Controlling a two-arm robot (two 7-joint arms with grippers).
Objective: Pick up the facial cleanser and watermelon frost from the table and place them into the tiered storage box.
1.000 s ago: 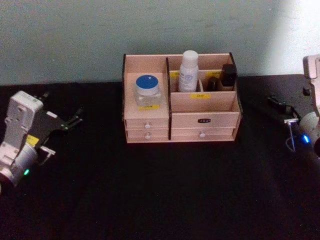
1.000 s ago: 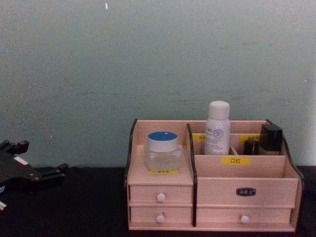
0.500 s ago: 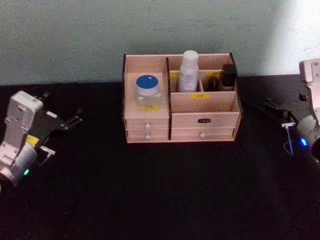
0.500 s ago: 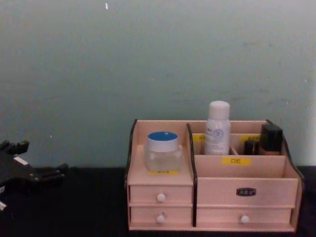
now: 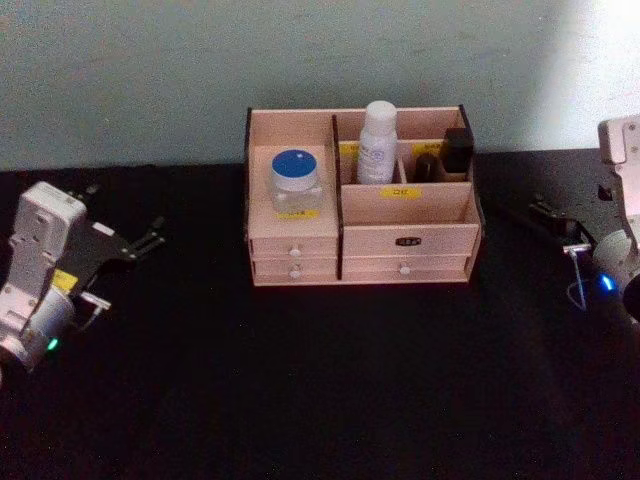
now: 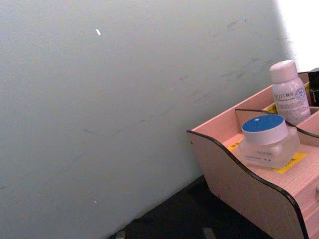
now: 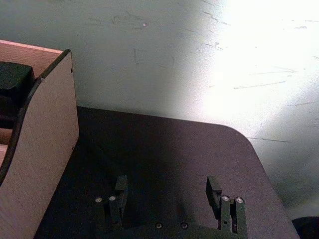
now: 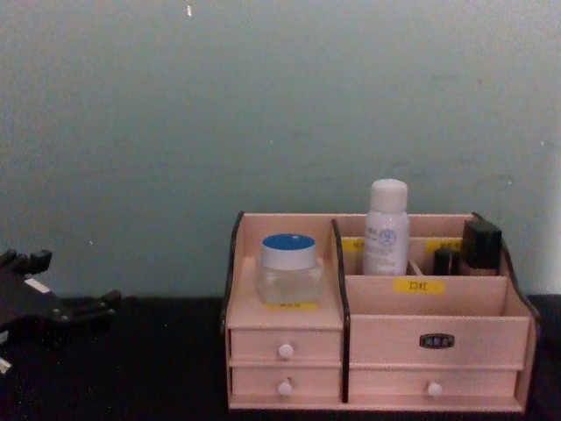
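Observation:
The tiered storage box (image 5: 400,205) stands at the table's back, against the wall. A clear jar with a blue lid (image 5: 295,180) sits in its left compartment. A white bottle (image 5: 377,142) stands upright in a rear compartment. I cannot tell from their labels which is the facial cleanser and which the watermelon frost. My left gripper (image 5: 158,230) hovers open and empty far left of the box; in the chest view the left gripper (image 8: 74,279) sits at the left edge. My right gripper (image 7: 167,186) is open and empty to the right of the box's side wall (image 7: 45,129).
Dark cosmetic items (image 5: 458,150) fill the box's rear right slots. White-knobbed drawers (image 8: 286,351) face me. A grey-green wall (image 8: 263,105) rises right behind the box. Black tabletop (image 5: 330,380) stretches in front and to both sides.
The right arm has barely moved. The box and its contents have not moved, and both grippers remain empty.

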